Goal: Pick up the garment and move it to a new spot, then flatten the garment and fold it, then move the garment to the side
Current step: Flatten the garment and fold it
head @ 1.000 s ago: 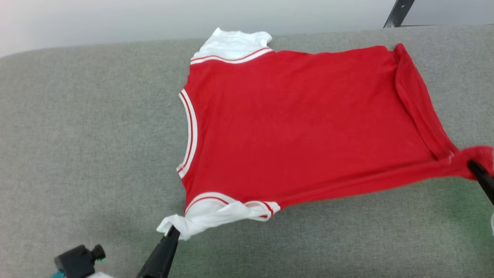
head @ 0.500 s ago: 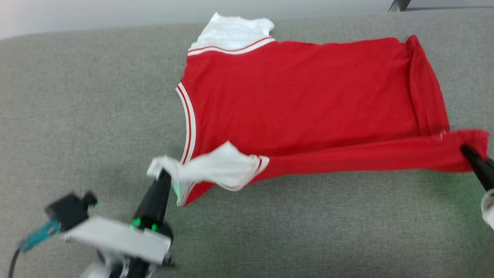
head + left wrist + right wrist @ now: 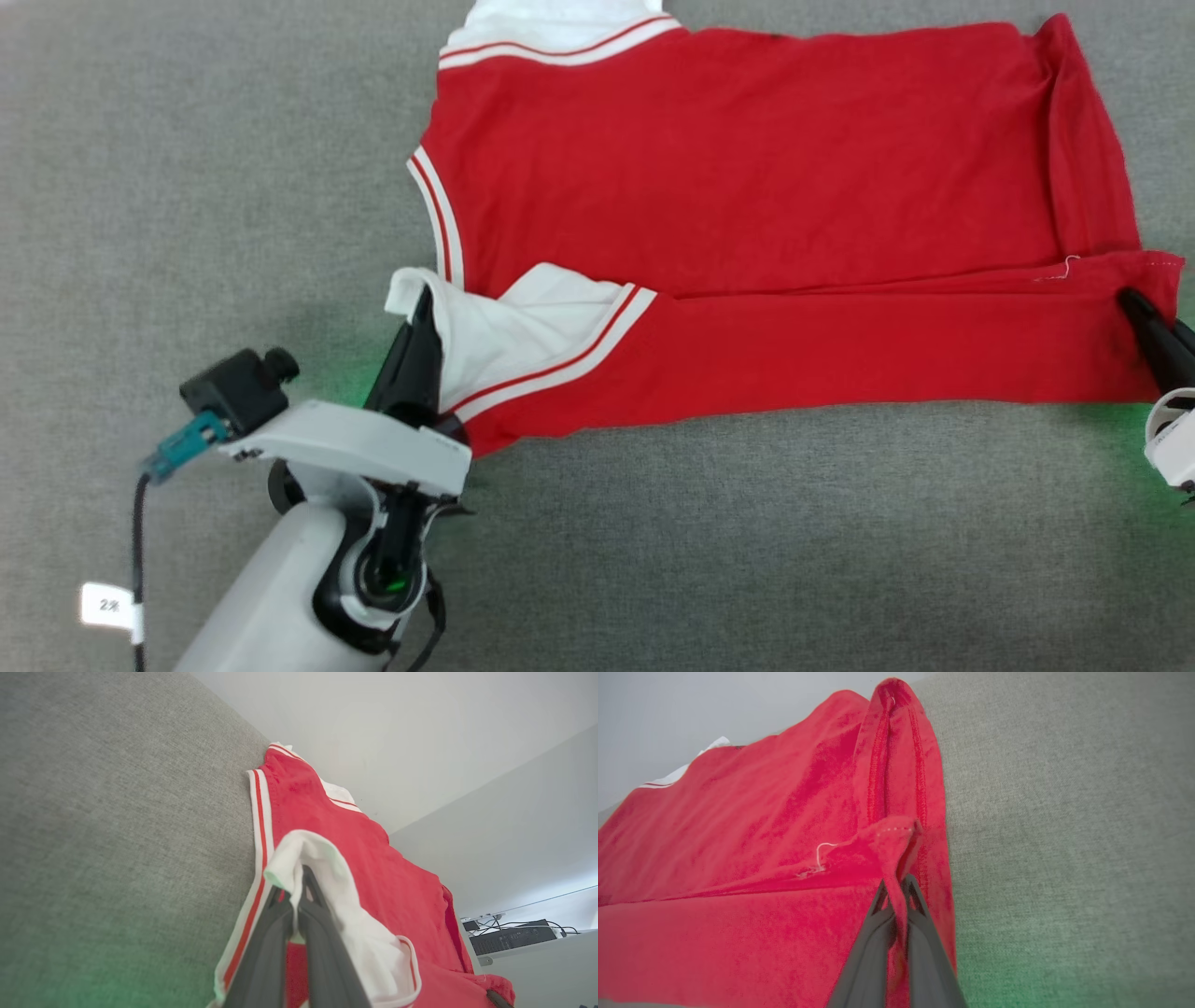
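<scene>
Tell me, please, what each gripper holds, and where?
Both hold the shirt: the left gripper pinches its white sleeve, the right gripper its red hem corner.

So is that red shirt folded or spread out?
Partly folded: the garment lies mostly flat, its near edge doubled over the body, held by the left gripper and right gripper.

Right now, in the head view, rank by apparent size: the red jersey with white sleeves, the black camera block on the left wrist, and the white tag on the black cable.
1. red jersey, far the largest.
2. black camera block.
3. white tag, smallest.
Block and tag are nearer the viewer, so true sizes stay unsure.
</scene>
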You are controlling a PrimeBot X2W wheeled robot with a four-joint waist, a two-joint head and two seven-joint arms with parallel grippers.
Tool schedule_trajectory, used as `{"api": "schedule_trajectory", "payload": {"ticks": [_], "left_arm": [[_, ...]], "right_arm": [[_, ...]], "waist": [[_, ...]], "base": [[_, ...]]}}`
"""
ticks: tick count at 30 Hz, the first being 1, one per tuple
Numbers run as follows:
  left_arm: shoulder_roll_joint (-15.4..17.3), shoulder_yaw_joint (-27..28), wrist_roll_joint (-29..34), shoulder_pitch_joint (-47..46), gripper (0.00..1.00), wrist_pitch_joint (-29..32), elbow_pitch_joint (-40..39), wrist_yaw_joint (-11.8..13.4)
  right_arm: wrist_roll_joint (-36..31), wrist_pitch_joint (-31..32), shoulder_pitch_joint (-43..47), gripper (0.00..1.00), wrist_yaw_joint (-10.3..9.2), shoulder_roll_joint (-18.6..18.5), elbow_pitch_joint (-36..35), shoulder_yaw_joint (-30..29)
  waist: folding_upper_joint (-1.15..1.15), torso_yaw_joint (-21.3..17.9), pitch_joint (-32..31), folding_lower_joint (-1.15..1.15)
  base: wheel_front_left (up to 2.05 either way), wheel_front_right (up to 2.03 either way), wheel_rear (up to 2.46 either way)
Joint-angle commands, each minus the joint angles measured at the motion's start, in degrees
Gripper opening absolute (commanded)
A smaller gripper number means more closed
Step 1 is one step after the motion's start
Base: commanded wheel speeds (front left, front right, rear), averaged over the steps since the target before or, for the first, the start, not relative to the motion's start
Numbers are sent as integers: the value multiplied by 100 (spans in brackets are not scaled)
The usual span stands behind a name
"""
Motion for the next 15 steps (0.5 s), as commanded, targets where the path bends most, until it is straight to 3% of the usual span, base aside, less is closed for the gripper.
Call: {"api": "schedule_trajectory", "payload": {"ticks": [1, 10, 15], "left_arm": [[-68, 36, 138, -81, 0, -23, 134, -47], [30, -306, 1197, -297, 0, -5, 1010, 178], [70, -508, 1308, -313, 0, 248, 1323, 263]], "right_arm": [[-22, -51, -59, 0, -9, 49, 40, -45], [-315, -273, -108, 0, -11, 146, 414, 134], [-382, -342, -149, 0, -15, 152, 596, 273]], "waist": [[0, 6, 99, 0], [0, -32, 310, 0], [0, -58, 360, 0]], "base": [[0, 0, 0], [0, 0, 0], [0, 0, 0]]}}
